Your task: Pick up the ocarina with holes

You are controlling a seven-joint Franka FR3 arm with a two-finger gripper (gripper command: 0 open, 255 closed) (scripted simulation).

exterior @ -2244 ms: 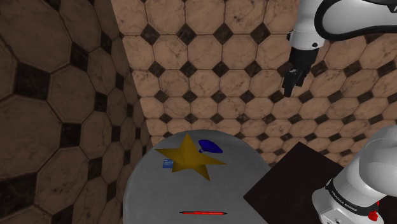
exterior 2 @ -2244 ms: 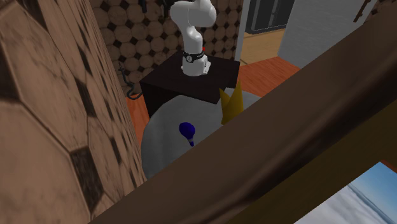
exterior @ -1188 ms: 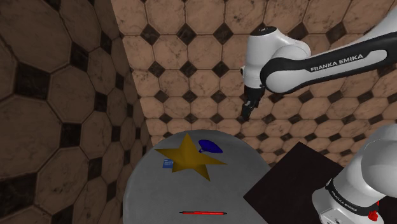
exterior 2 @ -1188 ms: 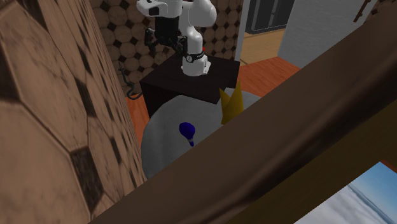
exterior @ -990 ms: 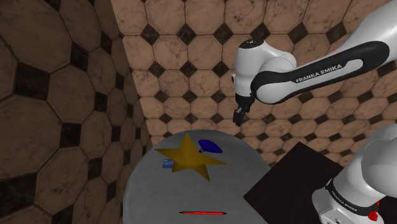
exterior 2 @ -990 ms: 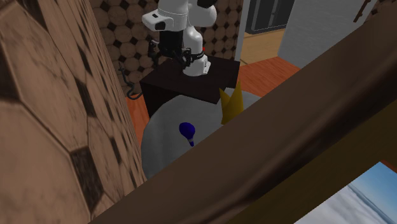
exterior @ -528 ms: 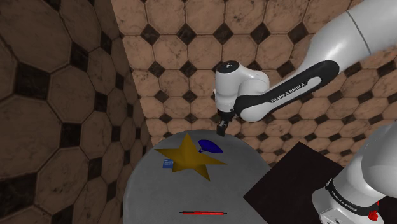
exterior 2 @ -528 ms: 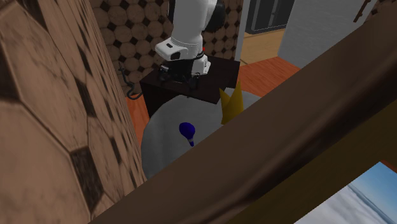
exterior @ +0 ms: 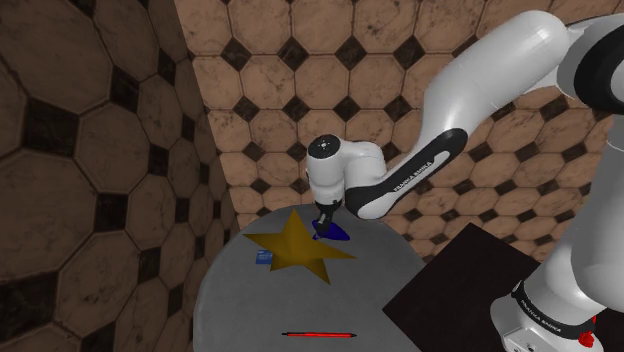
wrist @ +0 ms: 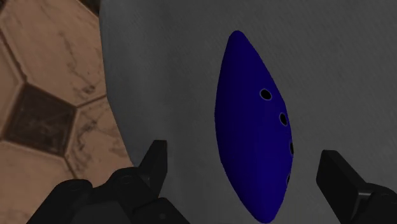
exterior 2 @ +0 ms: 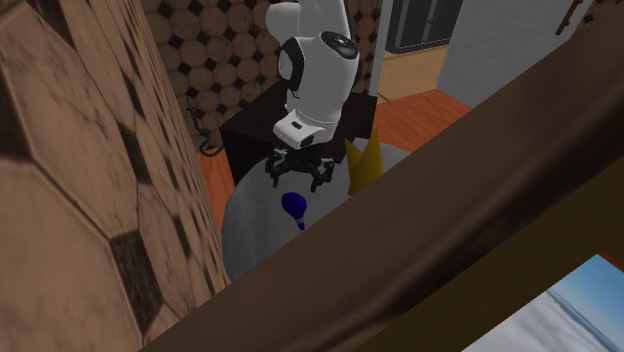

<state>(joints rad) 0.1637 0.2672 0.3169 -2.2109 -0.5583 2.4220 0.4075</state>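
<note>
Shoulder view: white arm (exterior: 400, 180) stretched from the dark stand (exterior: 455, 285) down to the far side of the round grey surface (exterior: 300, 310). Jaws low over the dark blue ocarina (exterior: 333, 232), lying flat beside an upper point of a yellow star (exterior: 295, 246). Also there: a small blue item (exterior: 264, 258) against the star's left side and a thin red stick (exterior: 318, 333) near the front edge.

Second exterior view, past a brown beam (exterior 2: 450, 210): jaws spread, directly above the ocarina (exterior 2: 294, 207), close yet apart from it.

Wrist view: jaws wide, fingers (wrist: 154, 167) flanking the ocarina (wrist: 251, 127) without touching. Four small black holes along one side. Tiled wall (wrist: 44, 95) beyond the surface's edge.
</note>
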